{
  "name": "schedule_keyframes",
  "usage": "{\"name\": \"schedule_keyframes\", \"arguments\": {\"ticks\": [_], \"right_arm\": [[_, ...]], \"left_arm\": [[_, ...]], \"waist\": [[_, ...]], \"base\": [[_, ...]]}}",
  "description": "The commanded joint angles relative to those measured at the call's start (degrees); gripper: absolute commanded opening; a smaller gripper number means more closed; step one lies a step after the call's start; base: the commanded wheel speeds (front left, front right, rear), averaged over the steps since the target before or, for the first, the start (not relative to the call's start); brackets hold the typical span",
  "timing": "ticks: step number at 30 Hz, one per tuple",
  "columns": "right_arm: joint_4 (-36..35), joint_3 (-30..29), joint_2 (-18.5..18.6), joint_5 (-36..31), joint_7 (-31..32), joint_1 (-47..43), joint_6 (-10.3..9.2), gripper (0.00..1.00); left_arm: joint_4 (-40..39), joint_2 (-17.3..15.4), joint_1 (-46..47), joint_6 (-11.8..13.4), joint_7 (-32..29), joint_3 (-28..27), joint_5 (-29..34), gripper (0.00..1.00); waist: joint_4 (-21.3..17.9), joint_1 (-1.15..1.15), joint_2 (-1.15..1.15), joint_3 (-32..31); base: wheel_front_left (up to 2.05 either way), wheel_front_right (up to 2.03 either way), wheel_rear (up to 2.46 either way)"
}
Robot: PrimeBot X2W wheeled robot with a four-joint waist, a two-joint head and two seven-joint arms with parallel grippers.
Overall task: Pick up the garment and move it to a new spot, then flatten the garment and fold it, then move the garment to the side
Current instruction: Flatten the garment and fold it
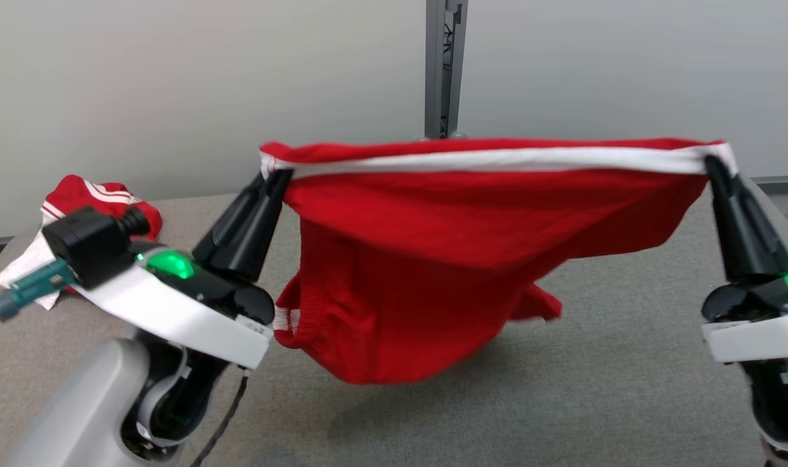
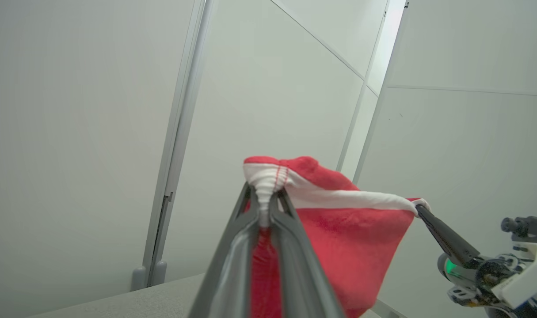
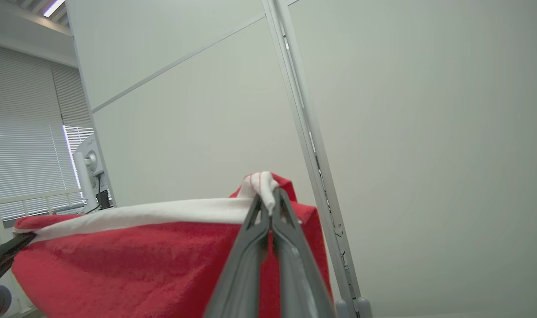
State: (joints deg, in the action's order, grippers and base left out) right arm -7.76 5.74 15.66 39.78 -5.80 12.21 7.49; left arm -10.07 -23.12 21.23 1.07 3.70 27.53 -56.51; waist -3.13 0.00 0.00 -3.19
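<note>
Red-and-white, a second cloth [image 1: 90,192] lies bunched at middle left on the grey table [image 1: 595,402]. Beside it the left gripper [image 1: 277,176] is clamped tight on one end of the garment [image 1: 445,246], which hangs mid-frame above the table, long axis straight across, white band uppermost, red body sagging downward. A grey post [image 1: 443,65] stands behind it. At the right edge the right gripper [image 1: 715,165] pinches the other end.

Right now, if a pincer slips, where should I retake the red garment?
Take the red garment by its white band, at an end corner, coming up from below. The left pincer and right pincer grip there now: the band runs taut while the rest sags loose.
</note>
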Motion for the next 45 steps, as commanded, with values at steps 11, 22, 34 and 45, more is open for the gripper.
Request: {"name": "schedule_keyframes", "arguments": {"ticks": [11,22,34,45], "right_arm": [[-7.87,-6.24,-2.60,0.45,6.78,1.03,0.03,0.00],[12.50,-0.70,-5.18,-3.63,3.99,26.96,0.02,0.00],[38.56,4.20,-11.78,-9.08,-9.44,54.03,0.02,0.00],[36.98,8.81,-12.55,-8.70,-9.53,44.20,0.02,0.00]], "left_arm": [[-4.09,-4.29,8.94,3.95,-11.90,0.93,0.17,0.00],[17.85,-1.30,30.42,2.83,-17.67,2.59,4.45,0.00],[45.58,4.17,54.98,-0.11,-1.25,0.71,13.86,0.00],[58.06,6.21,48.30,-7.02,6.70,2.72,12.19,0.00]], "waist": [[-1.00,0.00,0.00,0.18],[-3.36,0.00,0.00,12.26],[-8.04,0.00,0.00,32.41],[-7.81,0.00,0.00,36.48]], "base": [[0.00,0.00,0.00],[0.00,0.00,0.00],[0.00,0.00,0.00],[0.00,0.00,0.00]]}}
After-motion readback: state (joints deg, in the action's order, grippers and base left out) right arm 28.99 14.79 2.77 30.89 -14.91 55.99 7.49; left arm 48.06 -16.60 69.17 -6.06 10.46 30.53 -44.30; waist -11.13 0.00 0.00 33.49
